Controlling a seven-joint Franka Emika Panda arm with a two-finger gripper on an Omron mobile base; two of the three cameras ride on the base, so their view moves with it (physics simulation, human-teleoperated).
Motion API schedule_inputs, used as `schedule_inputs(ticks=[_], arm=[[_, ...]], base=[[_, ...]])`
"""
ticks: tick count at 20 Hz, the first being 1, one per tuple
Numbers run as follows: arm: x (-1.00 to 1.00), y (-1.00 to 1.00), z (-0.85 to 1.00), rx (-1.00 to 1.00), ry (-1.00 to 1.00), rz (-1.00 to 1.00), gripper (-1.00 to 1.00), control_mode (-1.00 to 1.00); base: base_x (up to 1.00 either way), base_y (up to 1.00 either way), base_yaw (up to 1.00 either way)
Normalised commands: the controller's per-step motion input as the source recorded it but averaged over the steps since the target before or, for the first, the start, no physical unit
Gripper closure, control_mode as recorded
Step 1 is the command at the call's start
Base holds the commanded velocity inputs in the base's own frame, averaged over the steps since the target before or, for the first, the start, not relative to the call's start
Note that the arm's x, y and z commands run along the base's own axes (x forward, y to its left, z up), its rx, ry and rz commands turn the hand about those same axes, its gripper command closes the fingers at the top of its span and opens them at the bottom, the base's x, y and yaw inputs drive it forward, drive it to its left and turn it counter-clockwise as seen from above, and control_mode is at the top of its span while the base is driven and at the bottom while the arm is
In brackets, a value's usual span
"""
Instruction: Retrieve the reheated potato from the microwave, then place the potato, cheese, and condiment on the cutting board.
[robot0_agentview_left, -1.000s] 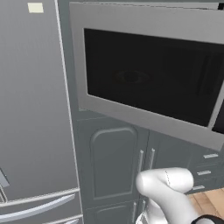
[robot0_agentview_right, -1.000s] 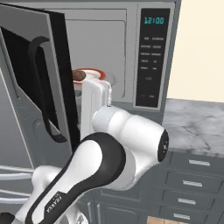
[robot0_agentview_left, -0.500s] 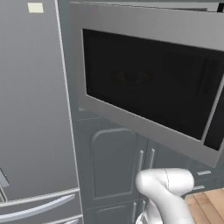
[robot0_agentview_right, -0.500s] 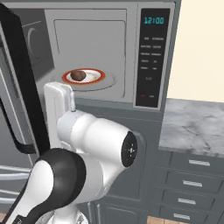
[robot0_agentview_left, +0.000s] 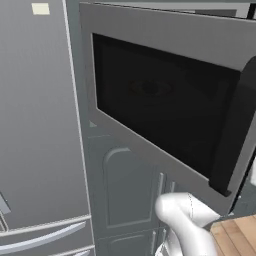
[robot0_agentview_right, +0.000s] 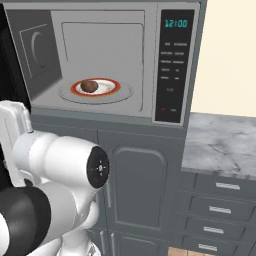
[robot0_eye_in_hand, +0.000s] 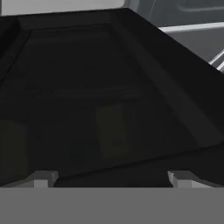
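The microwave (robot0_agentview_right: 172, 65) stands wide open. Its black glass door (robot0_agentview_left: 160, 110) is swung out to the left, with the curved handle (robot0_agentview_left: 235, 130) on its free edge. Inside, the dark-brown potato (robot0_agentview_right: 89, 86) sits on an orange-rimmed round plate (robot0_agentview_right: 112, 87). My gripper (robot0_eye_in_hand: 113, 179) is open, its fingertips (robot0_eye_in_hand: 43, 177) wide apart with nothing between them, and it faces the dark door glass from close by. The cheese, the condiment and the cutting board are out of view.
A tall grey fridge (robot0_agentview_left: 35, 125) stands left of the microwave. Grey cabinet doors (robot0_agentview_right: 140, 185) lie below it. To the right are a marble counter (robot0_agentview_right: 220, 145) and drawers (robot0_agentview_right: 220, 210). My white arm (robot0_agentview_right: 60, 160) fills the lower left of the right base view.
The microwave door has swung further open to the left. My arm has drawn back to the left and down, so the potato and its plate now show in full.
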Motion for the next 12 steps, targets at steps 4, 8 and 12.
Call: schedule_inputs(ticks=[4, 8, 12], arm=[[-0.20, 0.82, -0.05, -0.02, 0.00, 0.09, -1.00, -1.00], [-0.01, 0.80, -0.01, -0.01, 0.00, 0.03, -1.00, -1.00], [0.03, 0.76, 0.00, -0.01, 0.00, 0.02, -1.00, -1.00]], base=[[0.00, 0.00, 0.00], [0.00, 0.00, 0.00], [0.00, 0.00, 0.00]])
